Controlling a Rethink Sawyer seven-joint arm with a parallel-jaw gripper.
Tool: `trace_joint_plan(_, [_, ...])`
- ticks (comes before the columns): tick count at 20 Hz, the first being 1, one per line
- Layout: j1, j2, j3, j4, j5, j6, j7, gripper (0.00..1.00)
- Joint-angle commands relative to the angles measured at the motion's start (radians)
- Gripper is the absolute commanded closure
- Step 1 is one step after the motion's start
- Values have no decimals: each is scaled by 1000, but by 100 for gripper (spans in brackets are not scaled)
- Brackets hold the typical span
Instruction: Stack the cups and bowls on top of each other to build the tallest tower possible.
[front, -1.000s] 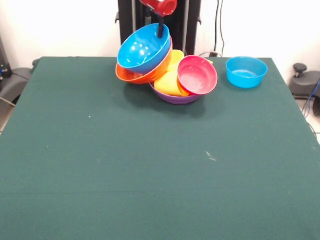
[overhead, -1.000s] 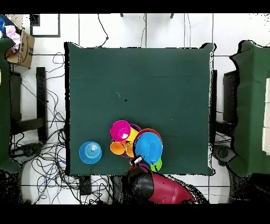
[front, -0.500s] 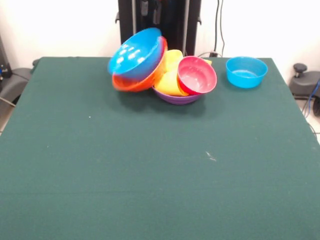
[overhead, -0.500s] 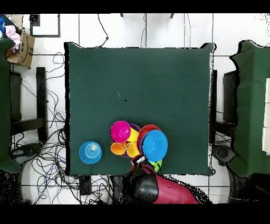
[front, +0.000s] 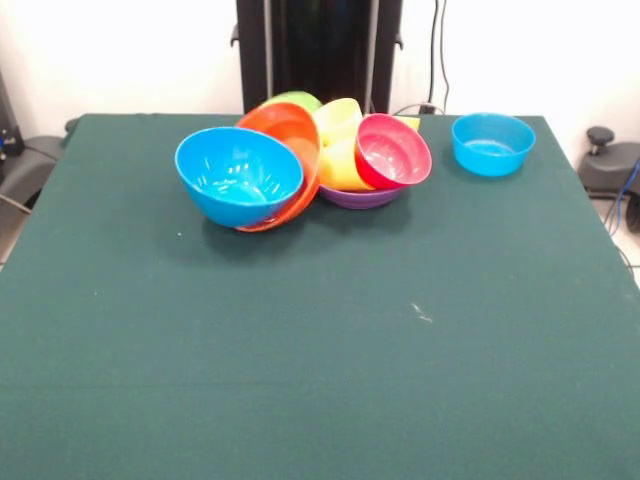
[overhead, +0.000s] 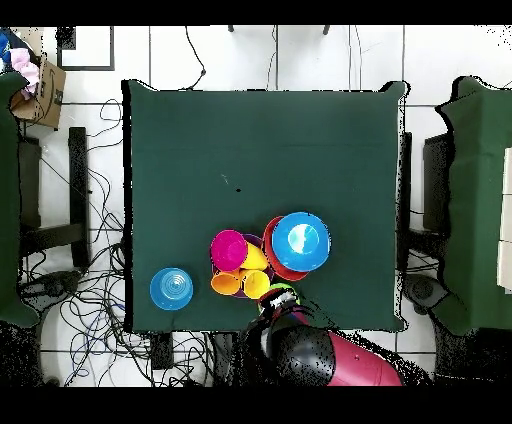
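A loose pile stands near the table's robot side. A large blue bowl (front: 238, 188) (overhead: 300, 241) lies tilted on the cloth, leaning in a tipped large orange bowl (front: 292, 135) (overhead: 276, 264). Beside them a purple bowl (front: 362, 197) holds yellow cups (front: 343, 165) (overhead: 255, 284) lying on their sides and a small red bowl (front: 392, 152) (overhead: 229, 248), also tilted. An orange cup (overhead: 225, 283) lies among them. A light green bowl (front: 296, 100) (overhead: 280, 296) peeks out behind. My gripper (overhead: 283, 318) is drawn back to the table's edge under the red and black arm, holding nothing I can see.
A small blue bowl (front: 492, 143) (overhead: 171, 288) stands alone, upright, at the table's corner beside the pile. The green cloth table (front: 320, 350) stretches wide in front of the pile. Cables and other tables surround it in the overhead view.
The blue and orange bowls, tilted high on the pile before, have tipped off it and come down onto the cloth. The arm has drawn back out of the front view.
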Motion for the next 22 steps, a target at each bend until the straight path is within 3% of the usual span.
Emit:
trace_joint_plan(1, [13,-24,112,-42,43,75,-93,0])
trace_joint_plan(5, [42,-10,108,-66,25,83,-55,0])
trace_joint_plan(9, [43,71,118,-77,-4,-6,-36,0])
trace_joint_plan(14, [73,322,85,-174,-140,-223,20,0])
trace_joint_plan(18, [110,489,38,-267,-196,-342,44,0])
trace_joint_plan(22, [139,603,-2,-329,-206,-409,58,0])
